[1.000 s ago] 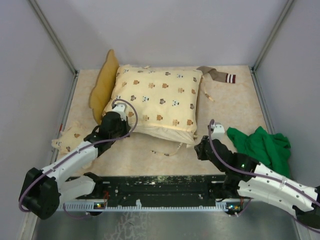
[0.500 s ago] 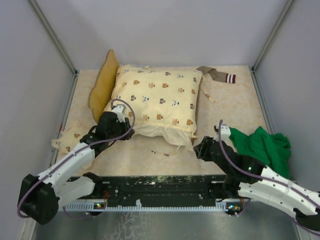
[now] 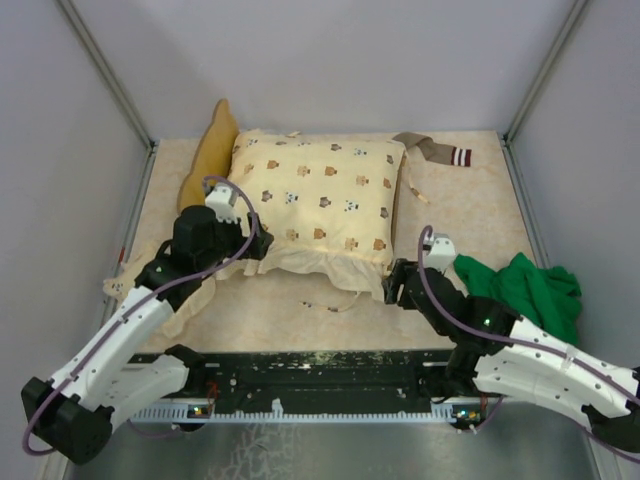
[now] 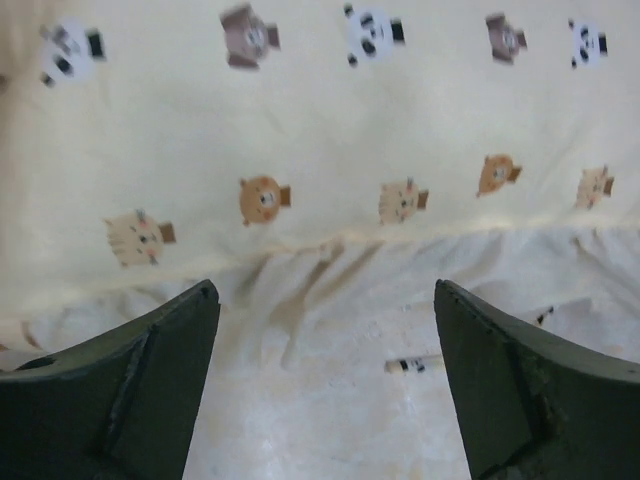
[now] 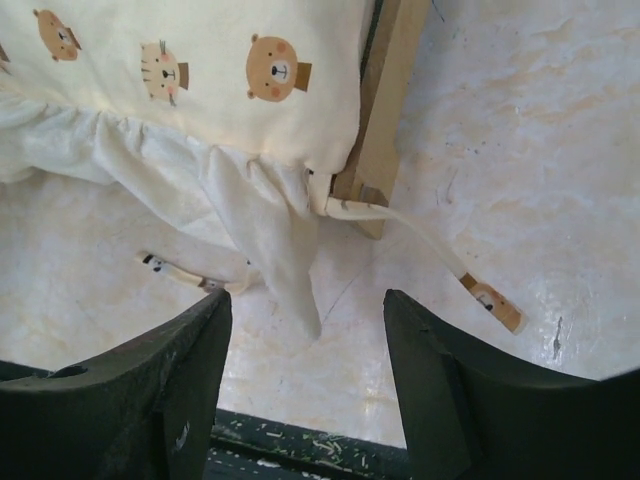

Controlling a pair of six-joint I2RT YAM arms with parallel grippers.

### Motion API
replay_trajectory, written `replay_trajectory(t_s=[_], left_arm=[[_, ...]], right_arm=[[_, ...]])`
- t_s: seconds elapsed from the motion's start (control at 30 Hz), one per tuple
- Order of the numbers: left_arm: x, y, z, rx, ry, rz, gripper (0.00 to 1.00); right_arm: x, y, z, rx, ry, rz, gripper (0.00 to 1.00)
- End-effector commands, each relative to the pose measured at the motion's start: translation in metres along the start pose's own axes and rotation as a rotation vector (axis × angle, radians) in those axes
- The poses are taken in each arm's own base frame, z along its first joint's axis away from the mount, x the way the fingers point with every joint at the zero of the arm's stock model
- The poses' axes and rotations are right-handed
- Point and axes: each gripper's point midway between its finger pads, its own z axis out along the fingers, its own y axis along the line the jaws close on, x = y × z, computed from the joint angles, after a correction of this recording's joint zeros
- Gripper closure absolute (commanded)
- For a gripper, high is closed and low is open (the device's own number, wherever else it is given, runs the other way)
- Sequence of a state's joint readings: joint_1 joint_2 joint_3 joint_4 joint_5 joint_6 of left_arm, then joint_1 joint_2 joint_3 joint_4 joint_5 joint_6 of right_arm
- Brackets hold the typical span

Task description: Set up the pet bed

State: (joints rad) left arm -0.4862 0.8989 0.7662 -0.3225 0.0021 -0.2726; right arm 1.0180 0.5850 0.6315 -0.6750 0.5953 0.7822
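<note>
Top external view, and we see the cream animal-print quilt (image 3: 320, 200) spread over the light-wood pet bed (image 5: 383, 120) in the middle of the pale marbled surface (image 3: 470, 210). Only a rail and a leg of the frame peek out at the quilt's right corner. Left claw (image 4: 325, 390) and right claw (image 5: 305, 400) both hang spread at the near frilled edge, pinching nothing. We reckon the covering is largely done. The small printed pillow (image 3: 118, 287) lies off to the left, likely next.

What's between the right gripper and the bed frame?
The right wrist view shows the quilt's white ruffle and a tie strap between the right gripper and the bed frame.
</note>
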Motion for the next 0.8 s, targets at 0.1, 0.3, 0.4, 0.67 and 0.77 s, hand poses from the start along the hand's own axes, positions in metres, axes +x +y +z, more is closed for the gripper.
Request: replay_trajectory(t_s=[0.1, 0.3, 0.4, 0.67, 0.77], left_arm=[[-0.069, 0.055, -0.007, -0.327, -0.059, 0.178, 0.03], [-0.116, 0.068, -0.026, -0.38, -0.184, 0.187, 0.05], [-0.123, 0.085, -0.029, -0.429, -0.182, 0.196, 0.05], [-0.147, 0.111, -0.038, -0.502, -0.244, 0.208, 0.05], [-0.148, 0.124, -0.035, -0.52, -0.242, 0.194, 0.05]], right_arm=[[-0.027, 0.036, 0.003, -0.107, -0.058, 0.0, 0.37], [-0.012, 0.039, 0.008, -0.132, -0.02, 0.014, 0.37], [-0.007, 0.042, 0.01, -0.151, -0.006, 0.015, 0.37], [0.006, 0.048, 0.019, -0.178, 0.016, -0.001, 0.37], [0.009, 0.05, 0.023, -0.176, 0.03, -0.023, 0.37]])
